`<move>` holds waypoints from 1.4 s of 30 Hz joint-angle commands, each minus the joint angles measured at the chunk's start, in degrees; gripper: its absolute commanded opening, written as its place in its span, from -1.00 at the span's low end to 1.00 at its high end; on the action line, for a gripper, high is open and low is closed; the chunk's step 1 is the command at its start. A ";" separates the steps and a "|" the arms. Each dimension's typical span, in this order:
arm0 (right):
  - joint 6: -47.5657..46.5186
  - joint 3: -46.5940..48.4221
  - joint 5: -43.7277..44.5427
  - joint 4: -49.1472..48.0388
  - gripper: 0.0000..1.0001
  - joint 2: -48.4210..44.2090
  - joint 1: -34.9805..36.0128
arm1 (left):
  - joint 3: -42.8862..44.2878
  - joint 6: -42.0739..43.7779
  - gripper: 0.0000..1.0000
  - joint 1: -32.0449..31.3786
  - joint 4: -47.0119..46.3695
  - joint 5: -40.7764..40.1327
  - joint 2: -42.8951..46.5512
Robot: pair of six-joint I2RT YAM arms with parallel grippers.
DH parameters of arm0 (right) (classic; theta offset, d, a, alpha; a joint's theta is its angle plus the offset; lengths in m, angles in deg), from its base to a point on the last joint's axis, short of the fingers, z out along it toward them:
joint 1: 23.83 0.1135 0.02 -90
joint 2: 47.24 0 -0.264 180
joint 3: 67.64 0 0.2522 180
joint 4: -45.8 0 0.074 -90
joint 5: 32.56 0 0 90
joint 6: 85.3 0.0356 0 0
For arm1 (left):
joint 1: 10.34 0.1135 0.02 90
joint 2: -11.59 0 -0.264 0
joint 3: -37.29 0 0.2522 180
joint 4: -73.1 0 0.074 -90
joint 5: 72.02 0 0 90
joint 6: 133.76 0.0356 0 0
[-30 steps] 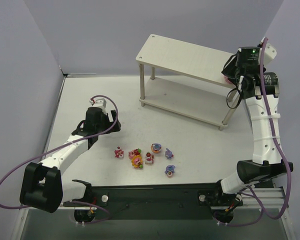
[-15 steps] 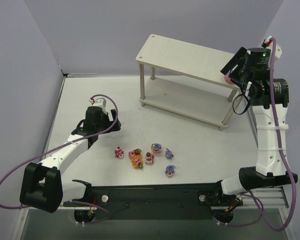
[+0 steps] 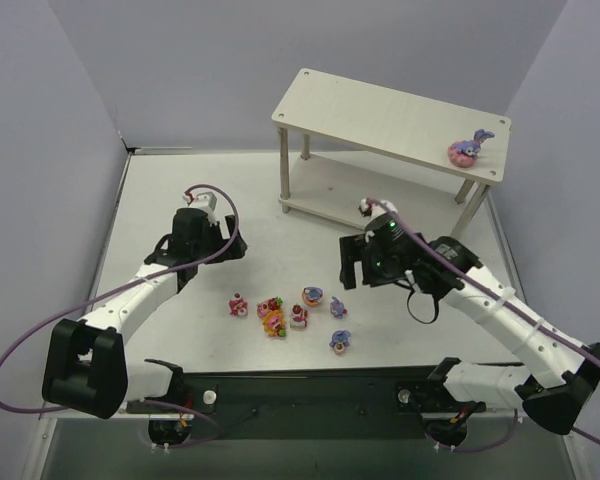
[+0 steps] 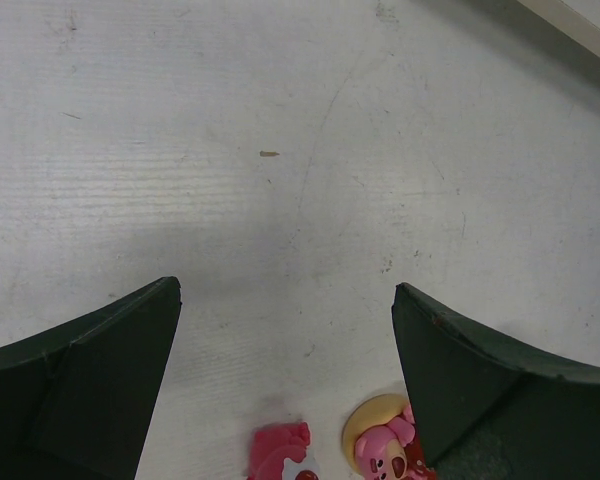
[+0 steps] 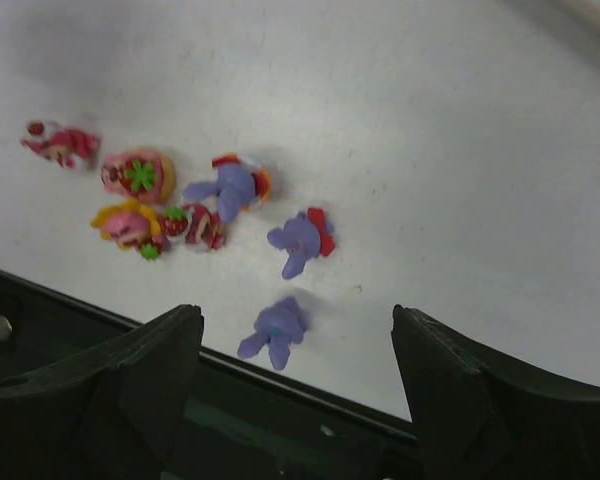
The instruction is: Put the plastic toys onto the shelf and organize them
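Observation:
The pale wooden shelf (image 3: 380, 110) stands at the back. One plastic toy, a purple bunny on a pink base (image 3: 467, 149), sits at the right end of its top board. Several more toys lie in a cluster (image 3: 290, 315) on the table's near middle. My right gripper (image 3: 352, 265) hovers open just right of the cluster. In its wrist view a purple bunny (image 5: 277, 328) lies just above the gap between its empty fingers, whose midpoint is (image 5: 297, 312). My left gripper (image 3: 223, 250) is open above bare table left of the cluster. A red-pink toy (image 4: 280, 455) and a pink-on-yellow toy (image 4: 380, 445) show low between its fingers (image 4: 285, 290).
The black base rail (image 3: 310, 385) runs along the near edge, close to the nearest bunny (image 3: 340, 342). Grey walls close in the left, back and right. The shelf's thin legs (image 3: 284, 170) and lower board (image 3: 370, 205) stand behind the right arm.
The right arm left the purple bunny on the shelf's top board, opened, and swung down to the table beside the toy cluster. The left arm barely moved.

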 commanded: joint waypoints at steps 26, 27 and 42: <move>6.50 -23.60 5.88 -11.84 0.75 -4.70 22.21 | 0.37 -1.37 0.93 -0.56 -2.87 3.93 -1.12; 7.56 -24.04 6.58 -11.92 0.76 -4.70 23.35 | 0.63 -1.37 0.93 -0.64 -2.26 3.93 -1.21; 45.00 -23.44 49.46 -0.08 0.67 6.18 51.66 | 3.10 -1.89 0.92 -1.08 8.10 1.56 5.64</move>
